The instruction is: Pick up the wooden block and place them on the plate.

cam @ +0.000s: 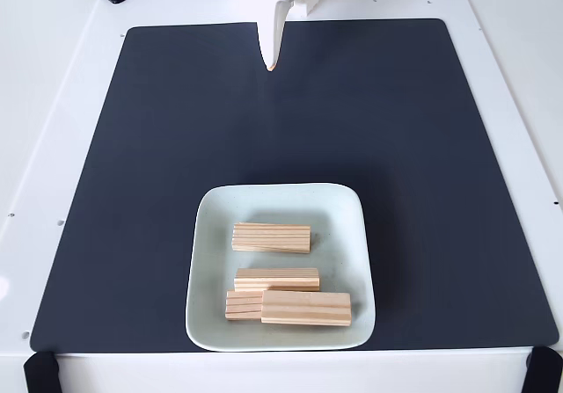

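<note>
Wooden blocks (271, 237), four, are seen lying on the plate (211, 261), well apart from the closed, empty pincer (271, 66).

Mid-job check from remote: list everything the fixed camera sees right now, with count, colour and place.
wooden blocks: four, light tan, all lying on the plate; one apart toward the far side, three close together nearer the camera, the two nearest overlapping.
plate: one, pale mint-white, square with rounded corners, on the near middle of the mat.
mat: one, dark grey, covering most of the table.
table: one, white, under the mat.
gripper: one, white, at the far edge, tip pointing down at the mat, holding nothing; looks shut.
</note>
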